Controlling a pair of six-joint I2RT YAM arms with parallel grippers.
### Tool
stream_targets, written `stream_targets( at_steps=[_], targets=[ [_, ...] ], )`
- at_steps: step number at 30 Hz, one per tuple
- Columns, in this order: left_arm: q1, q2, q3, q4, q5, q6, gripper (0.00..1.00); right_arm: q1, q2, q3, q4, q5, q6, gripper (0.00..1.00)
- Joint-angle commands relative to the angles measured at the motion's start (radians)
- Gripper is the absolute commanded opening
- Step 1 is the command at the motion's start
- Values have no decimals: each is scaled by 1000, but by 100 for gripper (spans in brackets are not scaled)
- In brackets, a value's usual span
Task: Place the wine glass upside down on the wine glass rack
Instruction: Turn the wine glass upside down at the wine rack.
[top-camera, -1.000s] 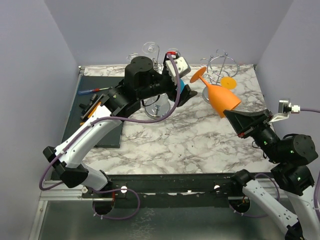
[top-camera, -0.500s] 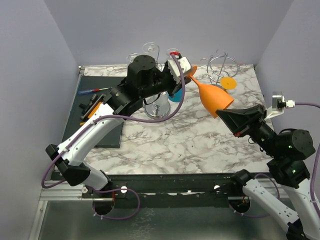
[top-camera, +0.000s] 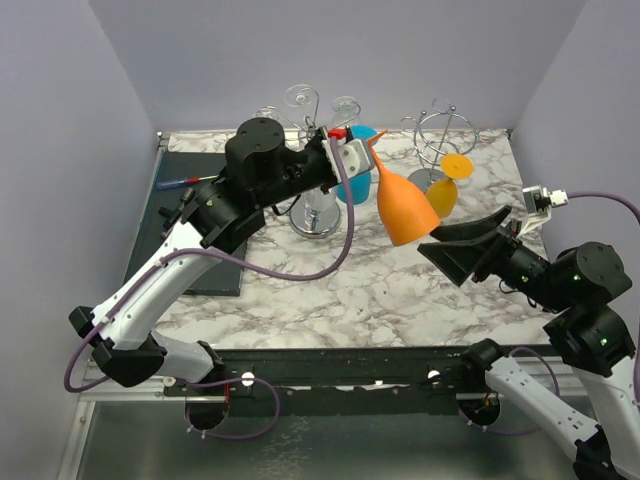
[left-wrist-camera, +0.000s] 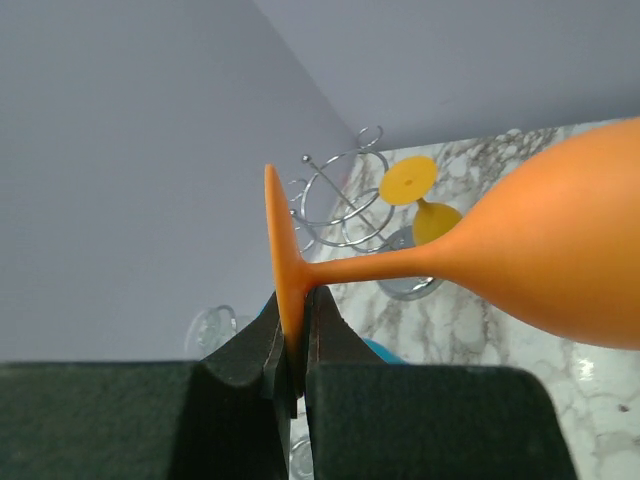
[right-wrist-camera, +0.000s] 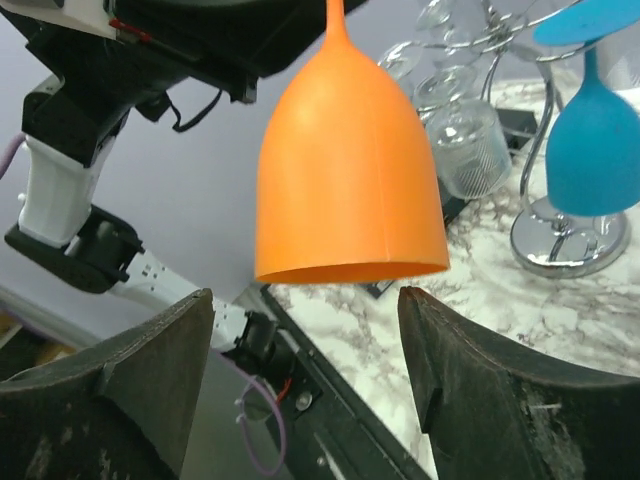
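— Orange glass (top-camera: 403, 208): position?
— Airborne over the table (top-camera: 330, 290), bowl down, stem up, a little off plumb. Left gripper (left-wrist-camera: 297, 320) pinches the foot edge-on; nothing else touches it.
— Right gripper (top-camera: 465, 240)?
— Spread wide, just beside and below the bowl rim, holding nothing.
— Step in hand?
— Judged: carry to a rack, glass already inverted. Left rack (top-camera: 318, 215) bears a blue glass (right-wrist-camera: 590, 150) and clear glasses (right-wrist-camera: 470, 150); right rack (top-camera: 445, 128) bears a yellow glass (top-camera: 447, 190).
— Next move?
— Likely thread the stem into a free wire slot so the foot rests on the wires, then release. The pinch on the foot is narrow; the bowl could swing. Right gripper should stand clear or steady the bowl. Which slot is free, I cannot tell.
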Motion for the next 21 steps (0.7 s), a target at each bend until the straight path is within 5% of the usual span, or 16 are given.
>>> stream_targets(
  at_steps=[1, 5, 13, 21],
  targets=[
    [-7, -97, -64, 56, 10, 285, 0, 1, 41, 117, -276, -157, -53, 81],
    [-13, -200, -206, 86, 71, 504, 0, 1, 95, 214, -346, -208, -62, 81],
    [-52, -470, -570, 90, 235, 1018, 0, 1, 271, 231, -134, -262, 106, 77],
    [-57, -565, -704, 90, 312, 1216, 0, 1, 428, 176, 102, -447, 248, 70]
  ],
)
